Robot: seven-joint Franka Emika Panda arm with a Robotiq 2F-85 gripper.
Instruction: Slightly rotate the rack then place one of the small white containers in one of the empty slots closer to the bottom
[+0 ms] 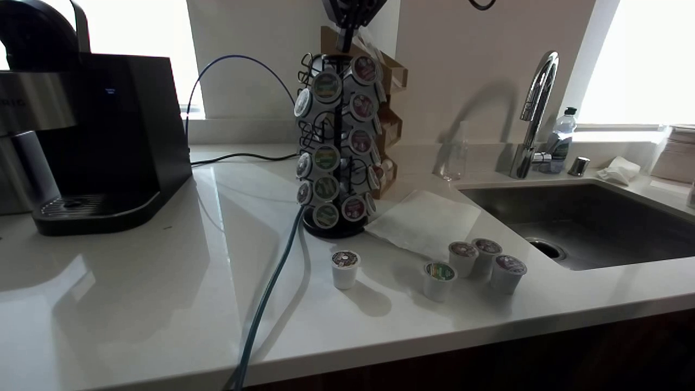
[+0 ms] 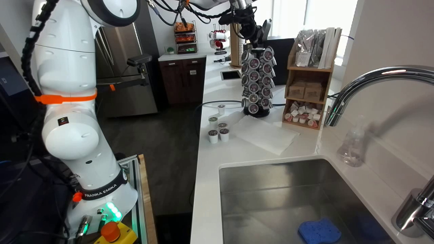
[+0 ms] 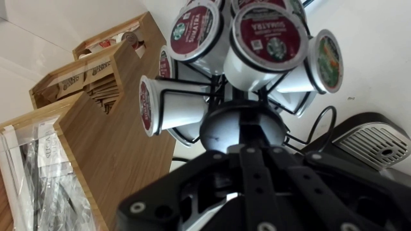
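Observation:
The rack (image 1: 337,122) is a dark wire tower full of round pods, upright on its base (image 2: 256,112). Bare wire loops show on its upper left and in its lower half, near an empty slot (image 1: 357,169). Over the rack's top my gripper (image 1: 345,48) points down, jaws together with nothing seen between them. In the wrist view the gripper (image 3: 251,125) is over the round top cap (image 3: 218,131); whether it touches is unclear. Several small white containers stand on the counter: a lone one (image 1: 345,274), a green-topped one (image 1: 438,285) and a dark-topped group (image 2: 213,137).
A wooden organizer (image 2: 287,84) is close beside the rack. The black coffee machine (image 1: 114,125) stands across the counter. A cable (image 1: 274,277) runs past the rack's base. A paper sheet (image 2: 266,134) lies between rack and sink (image 2: 271,166); a faucet (image 1: 537,103) rises behind it.

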